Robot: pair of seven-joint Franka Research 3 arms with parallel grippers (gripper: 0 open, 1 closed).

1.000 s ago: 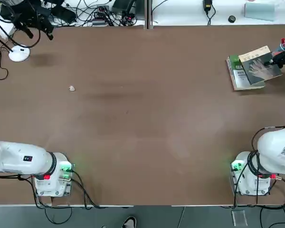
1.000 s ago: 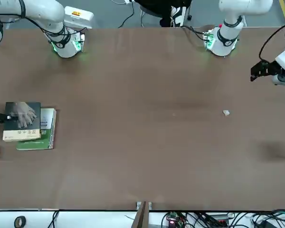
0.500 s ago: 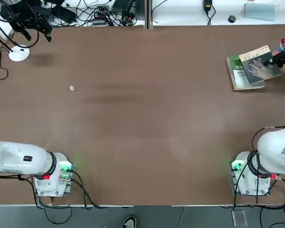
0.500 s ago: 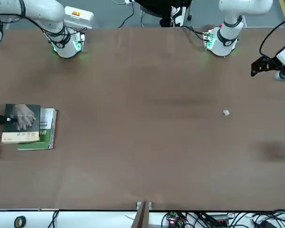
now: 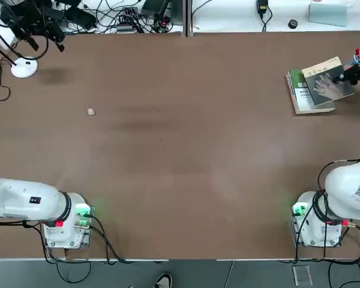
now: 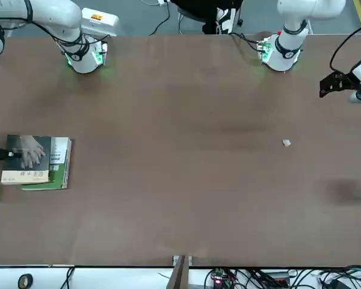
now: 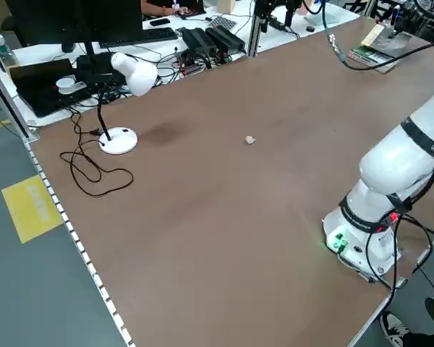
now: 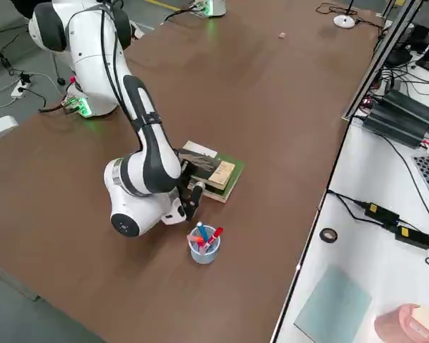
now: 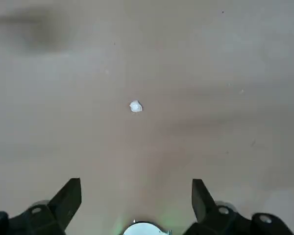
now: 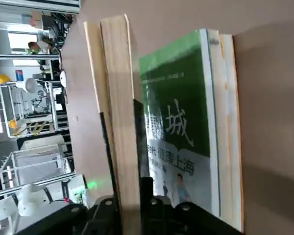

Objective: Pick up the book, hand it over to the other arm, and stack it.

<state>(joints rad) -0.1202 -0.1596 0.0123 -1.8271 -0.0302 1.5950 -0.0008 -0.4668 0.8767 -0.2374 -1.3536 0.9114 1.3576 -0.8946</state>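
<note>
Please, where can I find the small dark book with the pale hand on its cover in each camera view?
Top: the book, far right edge.
Front: far left edge.
Left side: top right corner.
Right side: centre, beside the right arm.
Left wrist: not in it.
Right wrist: its page edge between the right pincer's fingers.
Shared landmark: the green-and-white book that lies under it.

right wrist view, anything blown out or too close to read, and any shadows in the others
Right wrist view: the room beyond the table edge is glary, and the dark book shows only edge-on, its cover unseen. Top view: a soft dark shadow lies by the lamp. Front view: a dark patch falls on the table near the right edge.
</note>
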